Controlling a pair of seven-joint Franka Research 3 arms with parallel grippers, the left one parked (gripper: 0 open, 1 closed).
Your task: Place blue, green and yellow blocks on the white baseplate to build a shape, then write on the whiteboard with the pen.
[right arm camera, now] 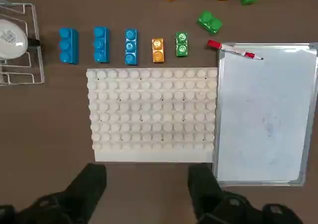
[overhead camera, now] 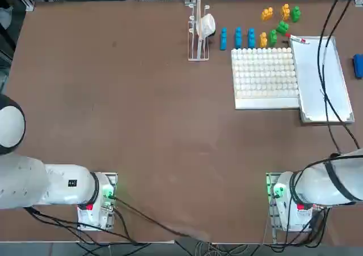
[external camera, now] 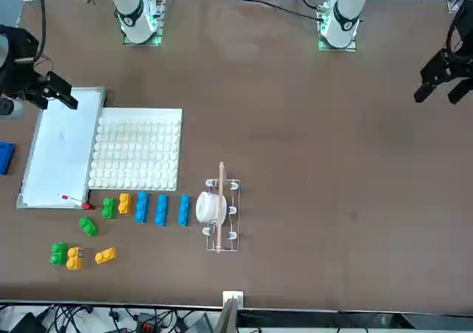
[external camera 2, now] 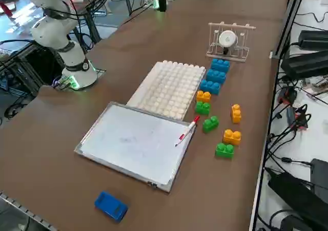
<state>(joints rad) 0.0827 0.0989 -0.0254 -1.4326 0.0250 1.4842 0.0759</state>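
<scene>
**Nothing on the plate, right gripper open and empty**

From overhead, the white baseplate [overhead camera: 265, 77] lies flat on the brown table [overhead camera: 142, 125] with the whiteboard [overhead camera: 323, 80] touching its three o'clock edge. The pen [overhead camera: 298, 39] rests across the whiteboard's far corner. Just beyond the baseplate's twelve o'clock edge stands a row of three blue blocks [overhead camera: 237, 37], then an orange-yellow one and a green one; more green and yellow blocks sit loose a little further off. A wire rack [overhead camera: 198, 32] holding a white roll stands at the row's nine o'clock. A blue oblong object [overhead camera: 358, 65] lies at the whiteboard's three o'clock.

From across the table the layout mirrors: whiteboard [external camera: 60, 147] at nine o'clock of the baseplate [external camera: 137, 148], the block row [external camera: 161, 207] near its six o'clock edge, the pen [external camera: 74, 200] on the board's near corner.

From the right side, the baseplate [external camera 2: 169, 87] carries no blocks; its studs are all bare. The pen [external camera 2: 187, 130] lies half on the whiteboard [external camera 2: 133, 141], its red end over the frame towards the green blocks [external camera 2: 210, 123].

In the wrist view, the right gripper [right arm camera: 146, 184] hangs above the table just short of the baseplate [right arm camera: 151, 112], its two fingers [right arm camera: 89, 184] spread wide apart with nothing between them. The blue blocks [right arm camera: 99, 45], pen [right arm camera: 236, 50] and whiteboard [right arm camera: 266, 110] all lie untouched beyond it.
</scene>
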